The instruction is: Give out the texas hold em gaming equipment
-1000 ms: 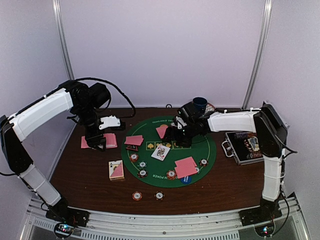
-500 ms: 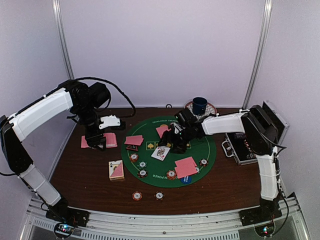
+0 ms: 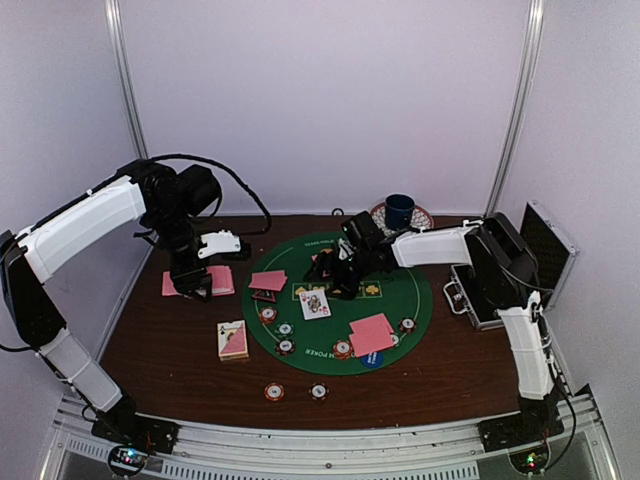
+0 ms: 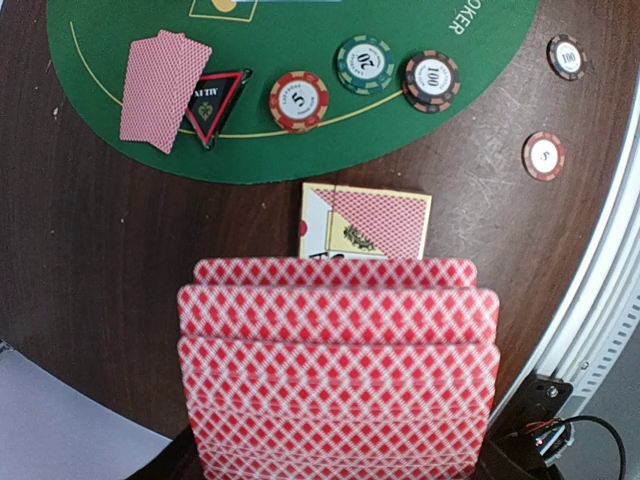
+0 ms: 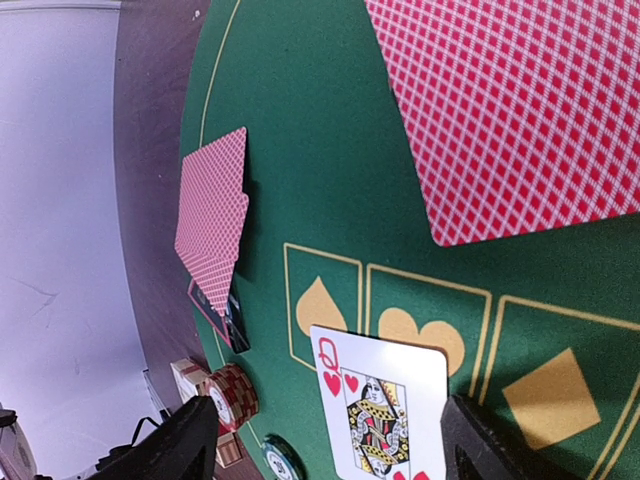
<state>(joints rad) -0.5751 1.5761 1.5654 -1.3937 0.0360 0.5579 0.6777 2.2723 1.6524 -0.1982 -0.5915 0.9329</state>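
The queen of hearts (image 5: pixel 385 410) lies face up at the centre of the mat (image 5: pixel 300 150) under the wide-open right tool (image 5: pixel 335 448), face-down cards (image 3: pixel 371 333) and chips (image 3: pixel 285 346) surround it, and the left tool (image 3: pixel 190 284), by the left edge of the table (image 3: pixel 180 350), grips the undealt card stack (image 4: pixel 340 370): distribution appears part-complete.

Fixed overhead camera: from above and behind the arm bases (image 3: pixel 135 432), I look down across the whole bench (image 3: pixel 170 350). The left wrist camera faces down at close range over fanned cards (image 4: pixel 338 370). The right wrist camera skims the green mat (image 5: pixel 300 150), nearer still. All three share the triangle marker (image 4: pixel 213 100); overhead and right wrist share the queen of hearts (image 5: pixel 385 410).
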